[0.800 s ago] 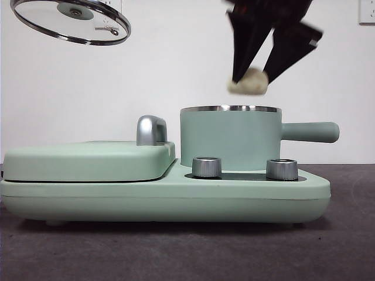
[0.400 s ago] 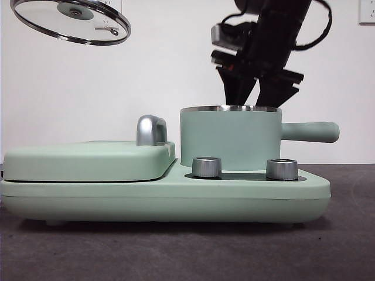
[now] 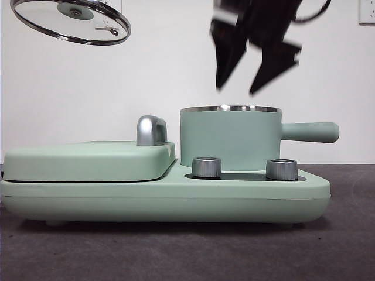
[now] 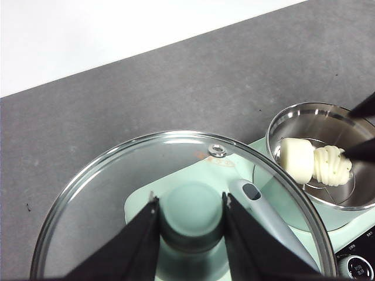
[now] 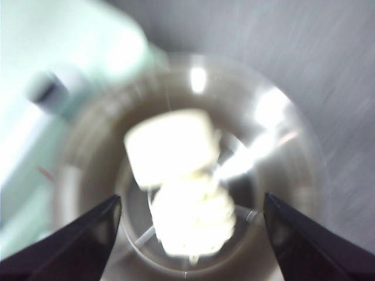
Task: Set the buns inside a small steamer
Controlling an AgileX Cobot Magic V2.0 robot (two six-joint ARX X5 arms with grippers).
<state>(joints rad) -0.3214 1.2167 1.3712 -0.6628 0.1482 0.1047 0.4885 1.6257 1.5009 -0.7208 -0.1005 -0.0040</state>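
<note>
The small steamer (image 3: 231, 137) stands on the right of the mint-green cooker, uncovered. Both buns lie inside it side by side: the smooth bun (image 4: 296, 159) and the ridged bun (image 4: 331, 165). The blurred right wrist view shows them too, the smooth bun (image 5: 170, 146) and the ridged bun (image 5: 193, 219). My right gripper (image 3: 237, 90) hangs open and empty just above the steamer's rim. My left gripper (image 4: 190, 205) is shut on the green knob of the glass lid (image 3: 70, 20) and holds it high at the left.
The flat griddle cover (image 3: 88, 161) with its steel handle (image 3: 151, 130) fills the cooker's left half. Two steel knobs (image 3: 206, 167) sit in front of the steamer. The steamer's side handle (image 3: 310, 132) points right. Dark tabletop lies around the cooker.
My right gripper carried the ridged bun down into the steamer, let it go, and has risen out empty and open. The left gripper and the lid have not moved.
</note>
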